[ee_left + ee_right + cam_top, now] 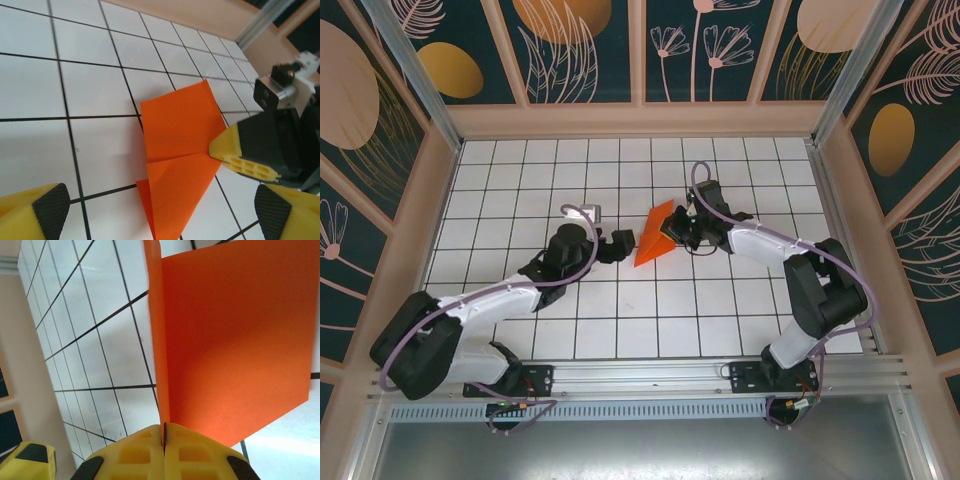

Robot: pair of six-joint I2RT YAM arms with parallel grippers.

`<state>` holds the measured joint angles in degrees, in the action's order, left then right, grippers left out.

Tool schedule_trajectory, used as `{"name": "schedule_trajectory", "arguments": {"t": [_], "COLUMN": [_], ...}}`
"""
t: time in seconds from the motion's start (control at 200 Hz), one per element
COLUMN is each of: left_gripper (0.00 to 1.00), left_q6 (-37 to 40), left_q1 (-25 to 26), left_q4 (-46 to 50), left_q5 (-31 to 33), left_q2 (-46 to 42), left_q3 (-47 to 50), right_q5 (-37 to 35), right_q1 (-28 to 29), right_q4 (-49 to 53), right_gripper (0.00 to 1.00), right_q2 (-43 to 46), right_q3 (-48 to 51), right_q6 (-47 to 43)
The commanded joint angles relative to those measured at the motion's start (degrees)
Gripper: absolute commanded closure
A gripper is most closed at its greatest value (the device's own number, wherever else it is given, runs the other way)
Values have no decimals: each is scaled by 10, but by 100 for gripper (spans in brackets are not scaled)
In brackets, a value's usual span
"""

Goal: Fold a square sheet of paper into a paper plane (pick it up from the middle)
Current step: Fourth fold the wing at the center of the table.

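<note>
The orange-red square sheet of paper (655,238) is folded into a pointed, creased shape and stands on edge on the white grid floor near the middle. My right gripper (672,232) is shut on its right edge. In the right wrist view the paper (235,340) rises straight out from between the closed yellow fingers of the right gripper (164,437). My left gripper (625,242) stands open just left of the paper without touching it. In the left wrist view the folded paper (180,130) lies ahead of the left gripper (165,215), and the right gripper's yellow fingertip (235,150) pinches it midway along its right side.
The white tiled floor (520,190) is boxed in by wooden walls (640,120) at the back and sides. A metal rail (720,375) with both arm bases runs along the near edge.
</note>
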<state>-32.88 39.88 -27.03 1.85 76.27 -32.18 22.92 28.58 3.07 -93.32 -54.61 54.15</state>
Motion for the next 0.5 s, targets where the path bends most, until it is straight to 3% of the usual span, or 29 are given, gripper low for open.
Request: {"name": "schedule_trajectory", "arguments": {"t": [0.0, 0.285, 0.495], "left_gripper": [5, 10, 16], "left_q6": [87, 178, 209], "left_q1": [20, 50, 58], "left_q4": [-105, -109, -136], "left_q5": [-32, 2, -30], "left_q2": [41, 175, 250], "left_q3": [7, -53, -81], "right_q5": [-4, 5, 4], "right_q1": [-3, -20, -26], "right_q4": [9, 69, 104], "right_gripper": [100, 100, 100], "right_q2": [-19, -40, -47], "right_q3": [9, 11, -4], "right_q6": [68, 117, 119]}}
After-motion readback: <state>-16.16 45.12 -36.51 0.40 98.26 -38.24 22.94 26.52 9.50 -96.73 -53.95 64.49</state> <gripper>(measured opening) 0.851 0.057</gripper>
